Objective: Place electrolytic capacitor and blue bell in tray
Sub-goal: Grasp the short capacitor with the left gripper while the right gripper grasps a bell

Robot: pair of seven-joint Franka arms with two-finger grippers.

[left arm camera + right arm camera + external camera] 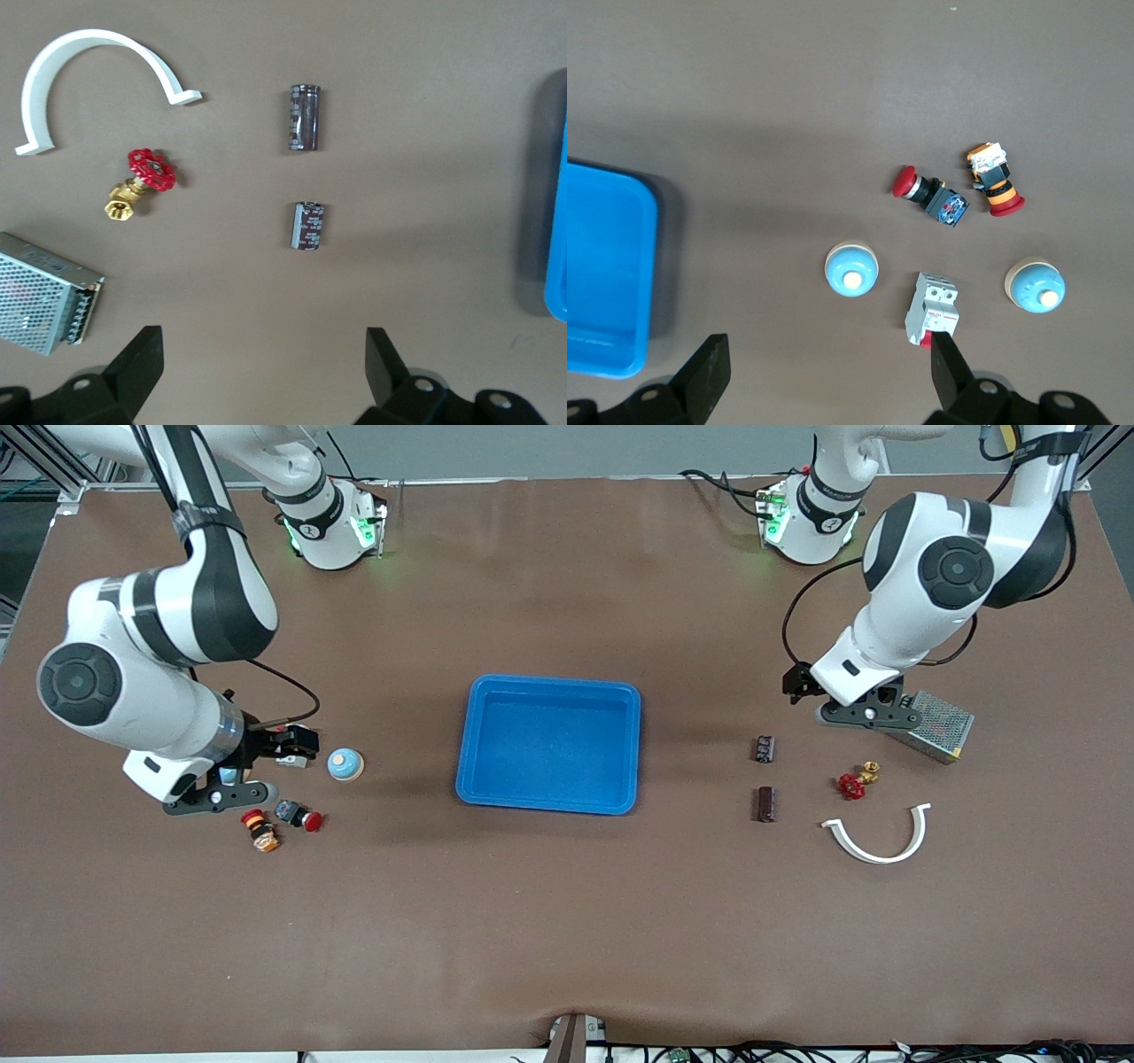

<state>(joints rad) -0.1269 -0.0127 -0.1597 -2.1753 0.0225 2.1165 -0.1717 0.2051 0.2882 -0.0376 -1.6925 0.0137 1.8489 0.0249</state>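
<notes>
Hovering with fingers spread, the left gripper point(850, 710) is held above two capacitors point(765, 748) lying end to end toward the left arm's end. The right gripper point(232, 790), likewise spread, is poised over two bells point(345, 764) toward the right arm's end. One tray point(549, 804) is seen mid-table, unfilled.

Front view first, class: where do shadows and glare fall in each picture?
Front view: soft shine streaks the brown table near the arm bases, and the tray casts a faint shadow. Left wrist view: the two capacitors look sharp, each with a faint shadow beside it; the left hand is a dark silhouette. Right wrist view: a dim shadow edges the tray; the blue bells show no glare.
</notes>
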